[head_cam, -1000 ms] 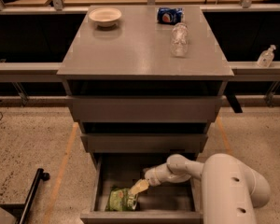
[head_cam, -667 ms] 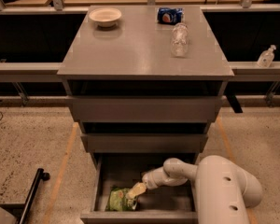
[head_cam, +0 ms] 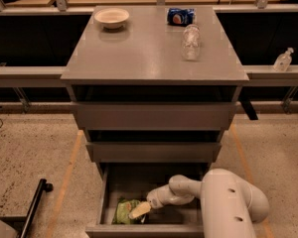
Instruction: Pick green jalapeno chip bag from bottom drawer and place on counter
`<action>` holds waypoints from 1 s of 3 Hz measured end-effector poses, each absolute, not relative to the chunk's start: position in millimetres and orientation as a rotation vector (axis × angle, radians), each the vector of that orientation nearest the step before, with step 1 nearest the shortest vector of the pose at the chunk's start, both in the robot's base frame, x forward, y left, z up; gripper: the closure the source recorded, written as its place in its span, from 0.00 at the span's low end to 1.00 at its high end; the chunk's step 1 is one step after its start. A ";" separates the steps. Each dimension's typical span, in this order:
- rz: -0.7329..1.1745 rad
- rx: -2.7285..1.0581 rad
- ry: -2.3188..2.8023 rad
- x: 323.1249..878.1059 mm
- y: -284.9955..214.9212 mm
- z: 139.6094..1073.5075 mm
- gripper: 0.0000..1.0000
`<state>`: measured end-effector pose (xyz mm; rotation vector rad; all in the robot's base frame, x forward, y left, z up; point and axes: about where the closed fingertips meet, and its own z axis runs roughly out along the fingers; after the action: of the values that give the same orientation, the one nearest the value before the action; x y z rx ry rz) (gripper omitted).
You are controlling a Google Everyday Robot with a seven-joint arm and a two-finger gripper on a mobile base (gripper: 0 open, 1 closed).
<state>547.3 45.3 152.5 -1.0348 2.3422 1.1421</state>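
The bottom drawer (head_cam: 105,197) stands pulled open at the foot of the grey cabinet. The green jalapeno chip bag (head_cam: 121,211) lies crinkled in its front left corner. My gripper (head_cam: 140,210) reaches down into the drawer from the right on the white arm (head_cam: 188,187), its pale fingertips (head_cam: 137,211) open over the bag. The counter (head_cam: 144,53) is the flat grey top of the cabinet, far above the gripper.
On the counter stand a white bowl (head_cam: 111,18) at the back left, a blue crushed can (head_cam: 180,16) at the back right and a clear plastic bottle (head_cam: 190,42) lying in front of it. Another bottle (head_cam: 282,60) stands on the right ledge. A black pole (head_cam: 32,209) lies on the floor at left.
The arm has pushed further left and down into the drawer, bringing the gripper closer onto the chip bag. The bag has stayed in place.
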 end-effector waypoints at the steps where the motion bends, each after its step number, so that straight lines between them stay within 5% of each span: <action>1: 1.146 -1.018 2.352 540.7 45.2 151.4 0.21; 3: 1.186 -1.033 2.254 533.0 50.8 196.7 0.69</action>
<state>533.0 50.8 196.7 -1.0333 2.2536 1.1855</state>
